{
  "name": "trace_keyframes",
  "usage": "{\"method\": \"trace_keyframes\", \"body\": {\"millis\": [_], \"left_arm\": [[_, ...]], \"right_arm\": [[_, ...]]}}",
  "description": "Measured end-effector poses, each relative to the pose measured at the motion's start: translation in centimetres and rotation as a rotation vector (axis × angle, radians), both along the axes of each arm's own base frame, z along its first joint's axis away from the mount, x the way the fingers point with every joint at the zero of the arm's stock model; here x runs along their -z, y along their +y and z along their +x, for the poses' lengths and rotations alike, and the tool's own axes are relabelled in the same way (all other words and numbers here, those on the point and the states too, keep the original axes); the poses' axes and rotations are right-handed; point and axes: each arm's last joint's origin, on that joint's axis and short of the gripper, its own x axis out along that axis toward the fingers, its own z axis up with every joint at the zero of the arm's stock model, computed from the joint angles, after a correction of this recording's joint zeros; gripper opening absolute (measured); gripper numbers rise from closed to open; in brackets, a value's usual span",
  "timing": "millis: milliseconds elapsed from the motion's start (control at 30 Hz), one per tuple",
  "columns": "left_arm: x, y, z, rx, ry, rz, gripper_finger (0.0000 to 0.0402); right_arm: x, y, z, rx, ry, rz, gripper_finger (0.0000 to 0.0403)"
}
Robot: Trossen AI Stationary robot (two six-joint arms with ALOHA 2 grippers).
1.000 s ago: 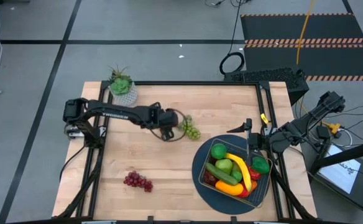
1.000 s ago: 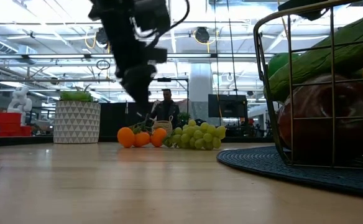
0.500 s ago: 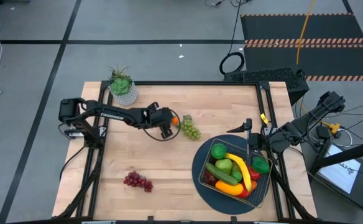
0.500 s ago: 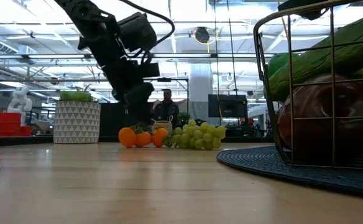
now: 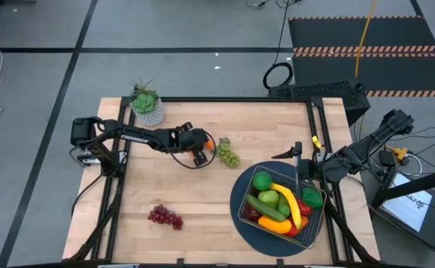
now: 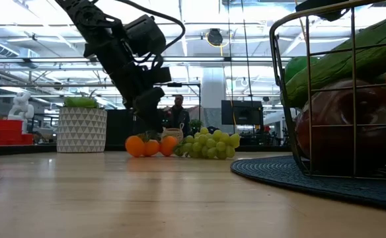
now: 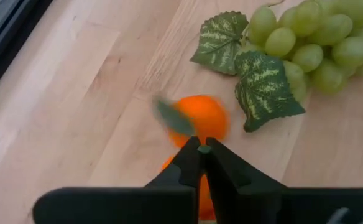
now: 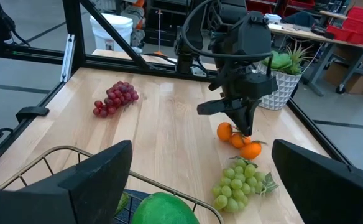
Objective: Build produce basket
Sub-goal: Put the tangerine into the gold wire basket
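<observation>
Left wrist view: the left gripper is seen pressed together on the oranges' stem beside green grapes.

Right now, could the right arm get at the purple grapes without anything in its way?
Probably not easily: the right gripper waits open by the basket, and the purple grapes lie beyond it across bare table.

Grey floor (black tape lines)

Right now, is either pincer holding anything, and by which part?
The left pincer is shut on the oranges, apparently by their small green stem. The right pincer is open and empty.
</observation>
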Motion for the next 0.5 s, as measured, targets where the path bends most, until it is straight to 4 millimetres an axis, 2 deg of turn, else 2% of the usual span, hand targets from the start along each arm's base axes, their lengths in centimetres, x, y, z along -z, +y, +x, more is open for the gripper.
{"method": "trace_keyframes", "body": {"millis": [100, 200, 367, 500], "left_arm": [[-0.5, -0.3, 0.4, 0.008, -0.012, 0.0, 0.0015], [-2.0, -1.1, 1.5, 0.048, -0.051, 0.012, 0.001], [-6.0, -3.3, 3.5, 0.167, -0.072, 0.07, 0.0008], [-9.5, -5.7, 4.6, 0.309, -0.073, 0.164, 0.0006]], "right_arm": [[0.0, 0.0, 0.0, 0.002, 0.0, 0.003, 0.038], [0.0, 0.0, 0.0, 0.009, -0.002, 0.029, 0.038], [0.0, 0.0, 0.0, 0.025, -0.007, 0.086, 0.038], [0.1, 0.0, 0.0, 0.037, -0.011, 0.13, 0.038]]}}
